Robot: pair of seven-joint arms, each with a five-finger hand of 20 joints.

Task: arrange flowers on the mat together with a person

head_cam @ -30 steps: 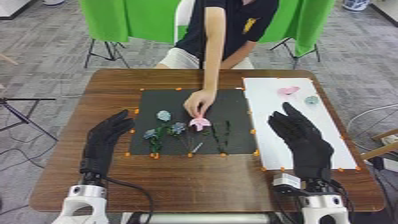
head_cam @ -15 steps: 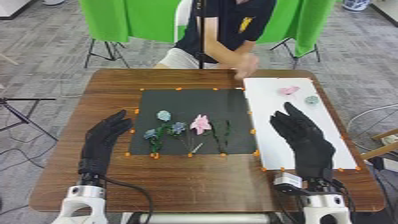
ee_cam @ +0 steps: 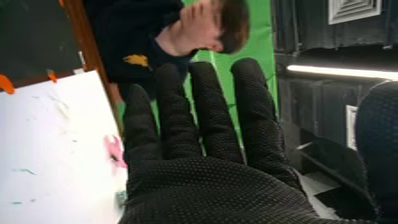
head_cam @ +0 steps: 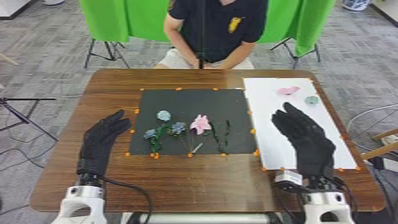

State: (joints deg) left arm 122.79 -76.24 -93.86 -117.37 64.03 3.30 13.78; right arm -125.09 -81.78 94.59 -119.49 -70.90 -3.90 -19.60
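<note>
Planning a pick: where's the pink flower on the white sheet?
Head view, right side: the pink flower lies near the sheet's far end, left of the green flower.

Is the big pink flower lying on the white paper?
No, the big pink flower lies on the dark mat, beside the blue flowers.

mat (head_cam: 200,98) dark grey | sheet (head_cam: 261,89) plain white | table (head_cam: 200,182) streaky brown | flower (head_cam: 201,124) pink

No text, label or brand is legible; no number or sign either. That goes for both views alike.
</note>
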